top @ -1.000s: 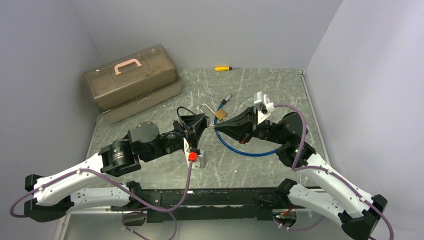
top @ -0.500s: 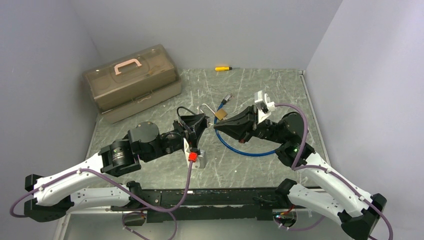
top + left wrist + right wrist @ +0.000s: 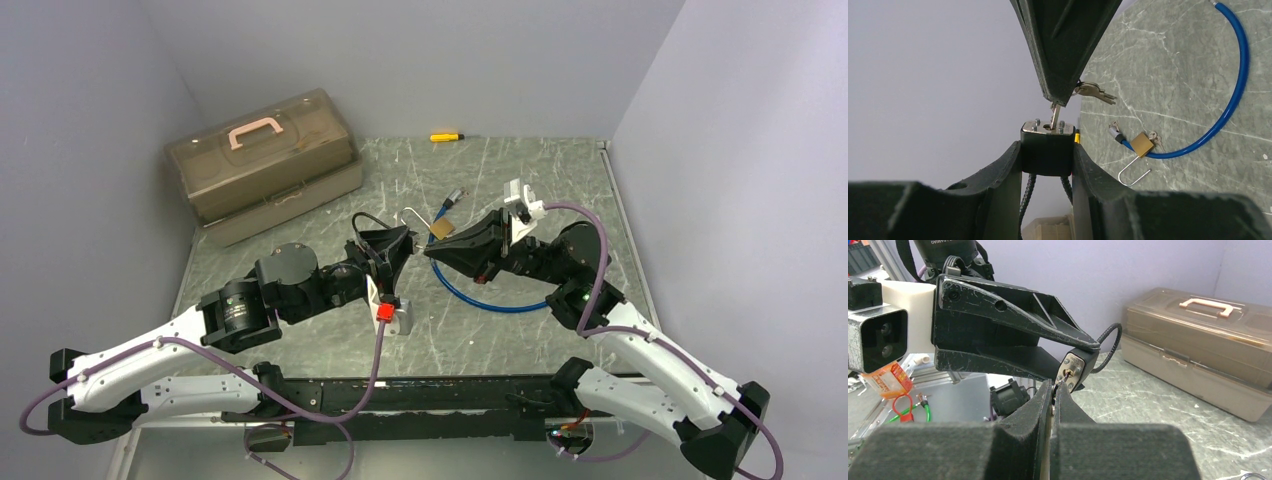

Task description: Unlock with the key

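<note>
The left gripper [image 3: 403, 243] is standing part-open, clamping the boxy black padlock [image 3: 1047, 149] in mid-air above the table. Its steel keyhole face is pointing at the right gripper [image 3: 1054, 390], whose fingers are pinching fully closed on the slim silver key [image 3: 1054, 114]. The blade tip is meeting the keyway at a slight tilt; how deep it is sitting, I cannot tell. The smart play is squaring the blade to the slot, pushing home gently, then twisting while the left is bracing. Spare keys [image 3: 1092, 91] are dangling loose, and a brass padlock [image 3: 1142, 144] on a glossy blue cable [image 3: 1235, 90] is lying on the veined green tabletop [image 3: 1188, 50].
</note>
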